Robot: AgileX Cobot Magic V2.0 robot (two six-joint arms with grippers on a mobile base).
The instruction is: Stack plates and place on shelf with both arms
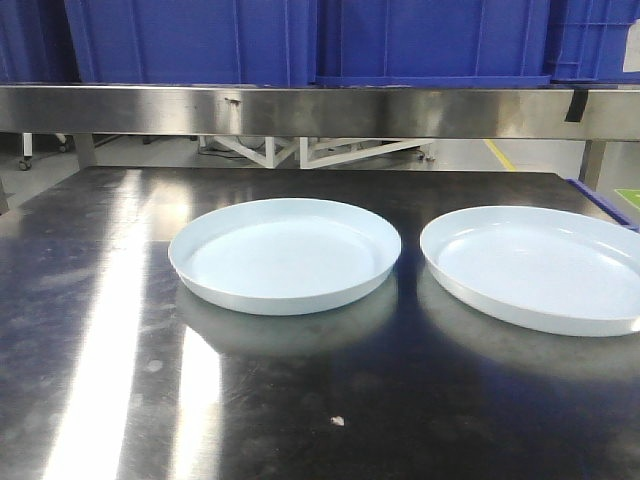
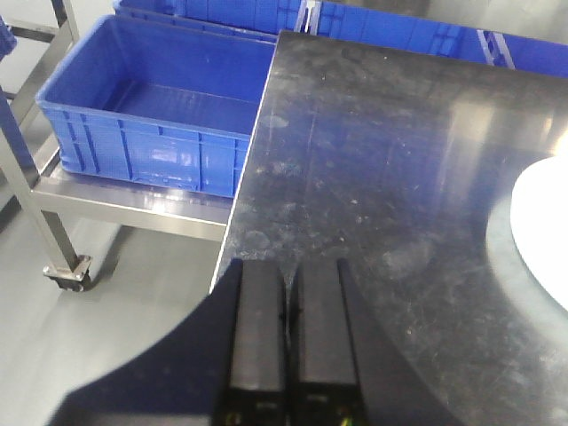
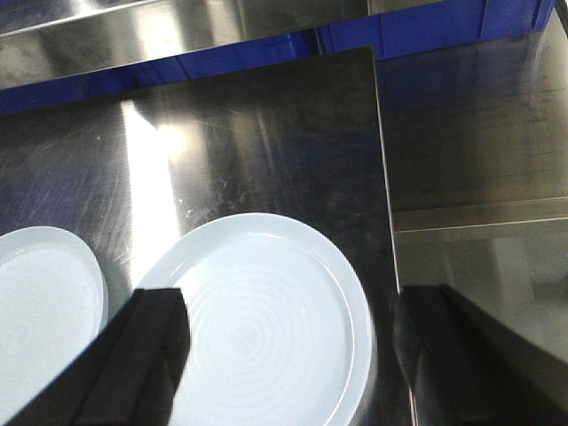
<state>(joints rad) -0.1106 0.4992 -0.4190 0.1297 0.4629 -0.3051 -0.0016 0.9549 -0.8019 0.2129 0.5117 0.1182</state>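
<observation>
Two pale bluish-white plates lie side by side on the steel table. The left plate point(image 1: 285, 252) sits at the middle, the right plate point(image 1: 535, 265) at the right edge of the front view. My right gripper point(image 3: 288, 333) is open and hovers above the right plate point(image 3: 275, 311), its fingers point(image 3: 151, 346) spread wide to either side. The left plate's edge point(image 3: 44, 302) shows at the left of that view. My left gripper point(image 2: 293, 302) is shut and empty over the table's left edge, well left of a plate rim point(image 2: 546, 231). Neither gripper shows in the front view.
A steel shelf rail point(image 1: 300, 108) runs above the table's back edge, with blue crates point(image 1: 430, 40) on it. A blue crate point(image 2: 151, 106) stands on a wheeled steel cart left of the table. A second steel surface point(image 3: 479, 177) adjoins the table's right edge.
</observation>
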